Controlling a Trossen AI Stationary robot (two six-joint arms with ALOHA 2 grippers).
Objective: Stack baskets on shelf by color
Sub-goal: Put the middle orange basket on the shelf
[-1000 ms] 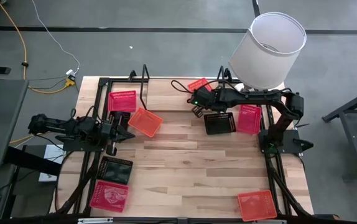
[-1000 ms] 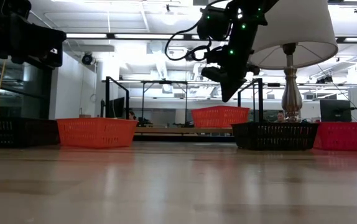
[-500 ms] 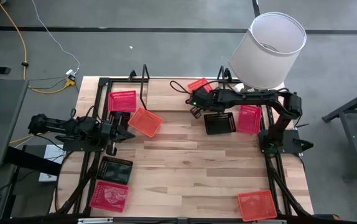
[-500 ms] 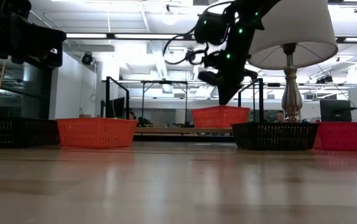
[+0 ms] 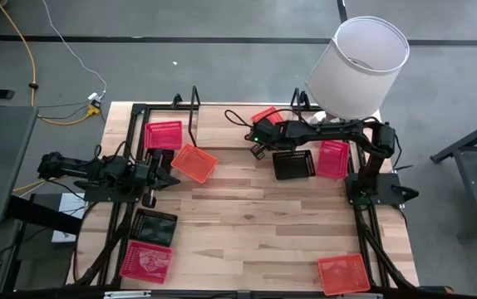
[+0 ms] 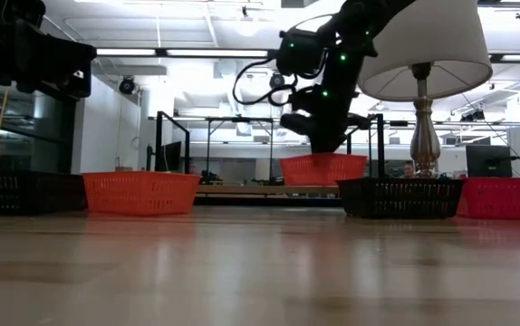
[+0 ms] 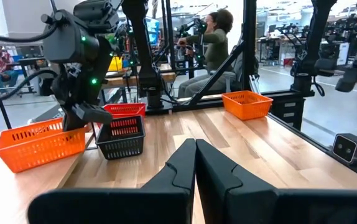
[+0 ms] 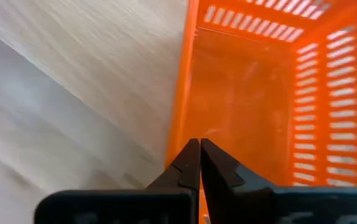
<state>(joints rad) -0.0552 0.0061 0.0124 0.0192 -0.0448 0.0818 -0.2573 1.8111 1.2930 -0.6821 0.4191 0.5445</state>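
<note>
My right gripper point(image 5: 258, 144) is shut and hangs over the far-side orange basket point(image 5: 266, 114), which rests on the wood beside the shelf's right upright point(image 5: 297, 103). In the right wrist view its fingertips point(image 8: 199, 146) stand right over that basket's side wall point(image 8: 180, 112). In the low view it point(image 6: 320, 145) sits just above the basket point(image 6: 323, 169). My left gripper point(image 5: 162, 172) waits shut at the table's left, next to another orange basket point(image 5: 194, 163) and a pink one point(image 5: 164, 134). A black basket point(image 5: 293, 164) and a pink basket point(image 5: 333, 159) lie near the right arm. My right gripper points down from above with shut fingers at the top edge of the orange basket's side wall point(image 8: 185, 134). I cannot tell whether the tips touch it. The basket sits flat on the shelf.
A white lampshade point(image 5: 359, 66) stands over the far right corner, above the right arm. A black basket point(image 5: 154, 226) and a pink one point(image 5: 146, 261) lie at the near left, an orange one point(image 5: 343, 273) at the near right. Bare wood shows in the middle.
My right gripper has moved toward the table's left and down toward the far orange basket, tipping more downward. Its fingers stay shut. No basket has moved.
</note>
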